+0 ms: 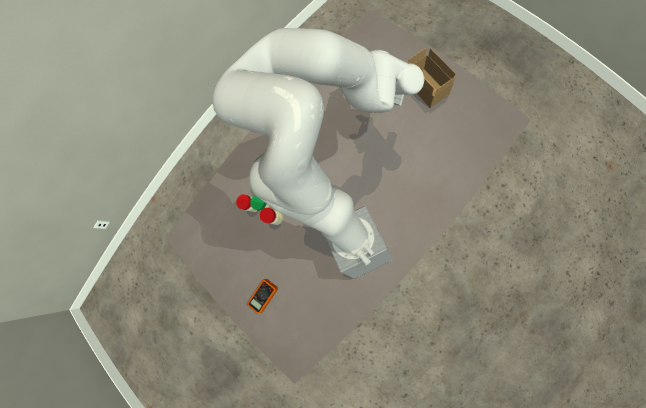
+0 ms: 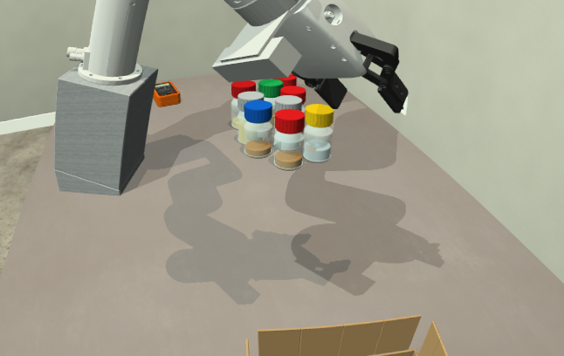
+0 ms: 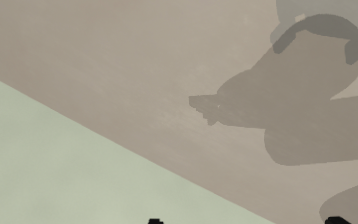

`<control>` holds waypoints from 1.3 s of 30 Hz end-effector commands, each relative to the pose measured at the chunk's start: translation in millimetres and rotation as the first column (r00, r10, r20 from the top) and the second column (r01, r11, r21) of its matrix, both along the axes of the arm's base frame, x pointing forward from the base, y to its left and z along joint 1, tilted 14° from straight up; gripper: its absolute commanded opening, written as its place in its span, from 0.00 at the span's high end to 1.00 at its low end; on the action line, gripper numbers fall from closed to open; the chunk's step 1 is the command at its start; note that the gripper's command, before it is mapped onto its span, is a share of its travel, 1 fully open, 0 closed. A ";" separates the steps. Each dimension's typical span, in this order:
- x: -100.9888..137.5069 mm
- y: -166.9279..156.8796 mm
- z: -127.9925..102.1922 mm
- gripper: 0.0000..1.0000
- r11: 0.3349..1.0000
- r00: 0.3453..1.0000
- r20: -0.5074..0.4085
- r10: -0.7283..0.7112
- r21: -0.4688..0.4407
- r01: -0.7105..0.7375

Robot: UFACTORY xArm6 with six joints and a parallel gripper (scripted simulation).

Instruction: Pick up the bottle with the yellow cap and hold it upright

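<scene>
We see a bunch of little bottles standing close together near the top middle of the side view. The bottle with the yellow cap (image 2: pixel 319 133) stands up straight on the brown surface (image 2: pixel 98 265), at the right end of the front row. Just to its left is a bottle with a red cap (image 2: pixel 288 139), and next to that one a bottle with a blue cap (image 2: pixel 257 128). Behind them stand more bottles with gray, red and green caps.

The white arm (image 2: pixel 112 39) rises from a gray block (image 2: pixel 98 133) at the upper left. Its hand (image 2: pixel 363 94) hangs in the air above the bottles, a bit to the upper right of the yellow cap. Its black fingers (image 2: pixel 390 88) are spread wide apart and hold nothing.

An orange meter (image 2: pixel 166 92) lies on the surface behind the block. The top of a brown box (image 2: pixel 341 336) shows at the bottom edge.

In the view from the hand, we see only the surface, shadows and a pale wall (image 3: pixel 55 170).
</scene>
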State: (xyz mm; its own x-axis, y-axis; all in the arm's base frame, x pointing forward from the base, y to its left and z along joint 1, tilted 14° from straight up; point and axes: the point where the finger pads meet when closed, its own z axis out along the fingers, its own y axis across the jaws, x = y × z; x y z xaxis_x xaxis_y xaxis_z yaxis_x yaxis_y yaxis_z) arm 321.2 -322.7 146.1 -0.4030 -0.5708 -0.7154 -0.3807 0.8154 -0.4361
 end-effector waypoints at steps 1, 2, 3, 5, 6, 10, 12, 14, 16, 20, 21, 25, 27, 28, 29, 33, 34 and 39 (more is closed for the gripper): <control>0.3 -0.9 1.3 0.00 1.000 1.000 0.001 0.000 -0.003 0.000; 0.3 -0.9 1.3 0.00 1.000 1.000 0.001 0.000 -0.003 0.000; 0.3 -0.9 1.3 0.00 1.000 1.000 0.001 0.000 -0.003 0.000; 0.3 -0.9 1.3 0.00 1.000 1.000 0.001 0.000 -0.003 0.000; 0.3 -0.9 1.3 0.00 1.000 1.000 0.001 0.000 -0.003 0.000; 0.3 -0.9 1.3 0.00 1.000 1.000 0.001 0.000 -0.003 0.000; 0.3 -0.9 1.3 0.00 1.000 1.000 0.001 0.000 -0.003 0.000; 0.3 -0.9 1.3 0.00 1.000 1.000 0.001 0.000 -0.003 0.000; 0.3 -0.9 1.3 0.00 1.000 1.000 0.001 0.000 -0.003 0.000; 10.9 35.7 6.9 0.21 0.988 0.990 -0.026 0.142 -0.054 -0.143; 14.4 47.9 8.7 0.21 0.979 0.981 -0.037 0.189 -0.071 -0.191; 28.6 96.8 16.1 0.21 0.918 0.926 -0.087 0.367 -0.129 -0.376; 35.6 121.2 19.8 0.21 0.872 0.885 -0.116 0.450 -0.154 -0.464; 35.6 121.2 19.8 0.21 0.872 0.885 -0.116 0.450 -0.154 -0.464; 35.6 121.2 19.8 0.21 0.872 0.885 -0.116 0.450 -0.154 -0.464; 35.6 121.2 19.8 0.21 0.872 0.885 -0.116 0.450 -0.154 -0.464; 35.6 121.2 19.8 0.21 0.872 0.885 -0.116 0.450 -0.154 -0.464; 31.8 173.5 23.8 0.21 0.725 0.758 -0.189 0.624 -0.222 -0.652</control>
State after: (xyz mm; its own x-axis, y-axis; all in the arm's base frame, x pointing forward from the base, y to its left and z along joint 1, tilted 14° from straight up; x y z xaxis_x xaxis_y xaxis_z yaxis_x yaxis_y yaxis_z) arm 354.0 -180.2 164.8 -0.0385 -0.8443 -0.5344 -0.7732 0.3639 -0.5194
